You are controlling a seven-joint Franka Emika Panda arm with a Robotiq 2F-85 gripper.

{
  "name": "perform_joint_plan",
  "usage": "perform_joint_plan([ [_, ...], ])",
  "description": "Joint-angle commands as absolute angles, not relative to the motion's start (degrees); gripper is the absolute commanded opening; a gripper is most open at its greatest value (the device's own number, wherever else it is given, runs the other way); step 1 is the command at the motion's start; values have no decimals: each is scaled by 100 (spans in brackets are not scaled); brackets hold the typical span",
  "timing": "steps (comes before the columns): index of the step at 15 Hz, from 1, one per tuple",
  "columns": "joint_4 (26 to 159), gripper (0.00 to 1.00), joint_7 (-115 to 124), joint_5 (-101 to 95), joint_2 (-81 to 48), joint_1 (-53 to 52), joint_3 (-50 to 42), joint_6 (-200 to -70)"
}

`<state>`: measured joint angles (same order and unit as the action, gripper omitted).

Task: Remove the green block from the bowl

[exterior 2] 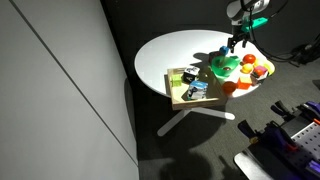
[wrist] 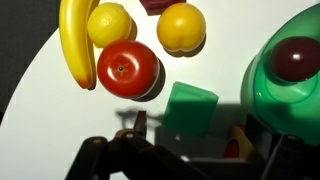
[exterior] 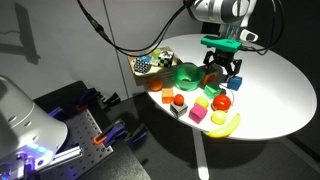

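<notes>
In the wrist view the green block (wrist: 190, 106) lies on the white table, just left of the shiny green bowl (wrist: 262, 88) and outside it. A dark red round fruit (wrist: 296, 57) sits in the bowl. My gripper (wrist: 200, 122) is open, with both fingers higher than the block and neither touching it. In both exterior views my gripper (exterior: 222, 70) (exterior 2: 236, 44) hangs low over the table beside the bowl (exterior: 186, 72) (exterior 2: 222, 66). The block can be made out in exterior view 1.
Toy fruit lies close by: a banana (wrist: 72, 40), a lemon (wrist: 110, 22), an orange (wrist: 181, 26) and a red apple (wrist: 128, 68). A wooden tray with a checkered object (exterior: 148, 64) stands behind the bowl. The table edge (exterior: 250, 135) is near.
</notes>
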<state>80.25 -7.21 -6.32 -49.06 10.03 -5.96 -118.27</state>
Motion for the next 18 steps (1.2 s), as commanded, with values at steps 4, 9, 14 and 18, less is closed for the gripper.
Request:
perform_joint_plan([
  [4,8390,100,-984,-527,-4447,1055,-431,-11784],
  [9,8836,100,-1092,-438,-4000,1044,-289,-11876],
  [14,9442,100,-829,-246,-3466,953,-262,-11848],
  [18,9980,100,-391,-84,-3054,822,-320,-11925],
])
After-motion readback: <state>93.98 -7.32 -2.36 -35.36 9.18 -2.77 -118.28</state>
